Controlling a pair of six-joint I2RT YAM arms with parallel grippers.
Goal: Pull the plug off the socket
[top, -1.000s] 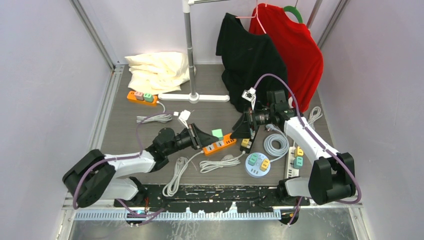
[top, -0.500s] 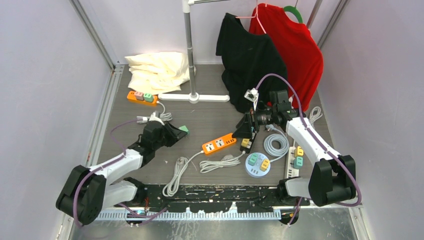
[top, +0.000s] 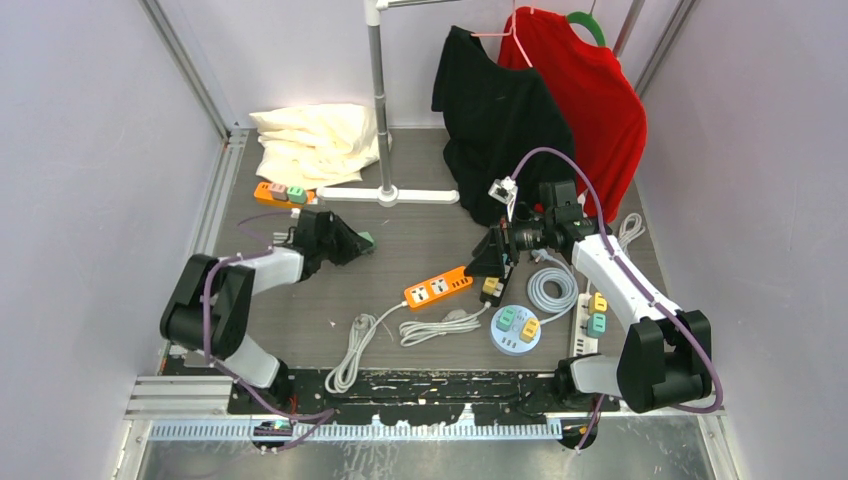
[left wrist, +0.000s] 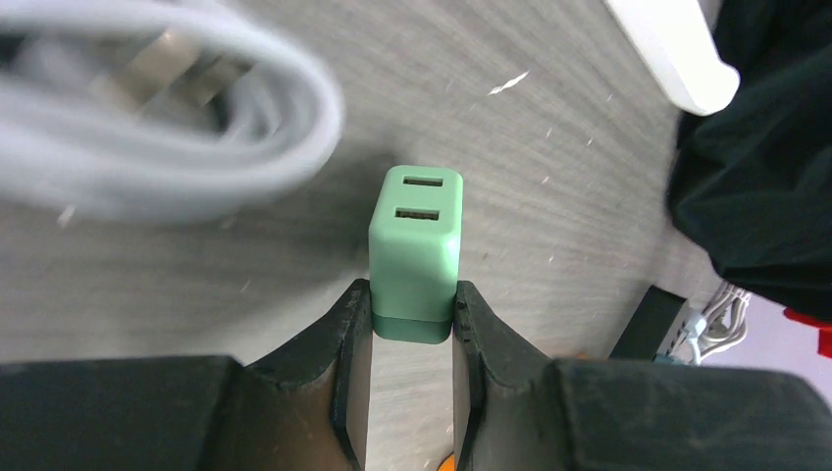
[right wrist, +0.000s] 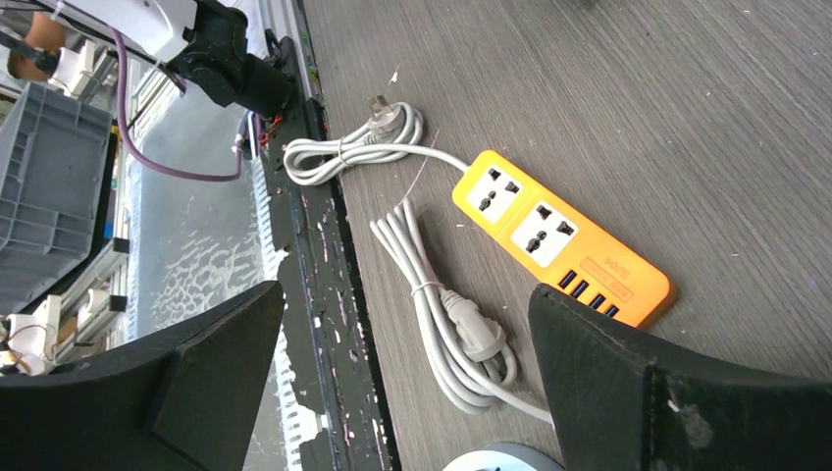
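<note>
Pinching one green plug point(left wrist: 415, 235), the left pincer point(left wrist: 412, 302) is closed; the right pincer point(right wrist: 404, 294) gapes empty.

My left gripper point(left wrist: 412, 299) is matt black plastic, the plug point(left wrist: 415, 231) smooth matt green plastic. The counter point(left wrist: 549, 177) looks like grey wood grain, scuffed and scratched. The strip point(right wrist: 559, 240) is glossy orange plastic.

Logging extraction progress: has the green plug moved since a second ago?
Yes. The green plug, clamped in the left gripper, moved left, away from the orange power strip.
</note>
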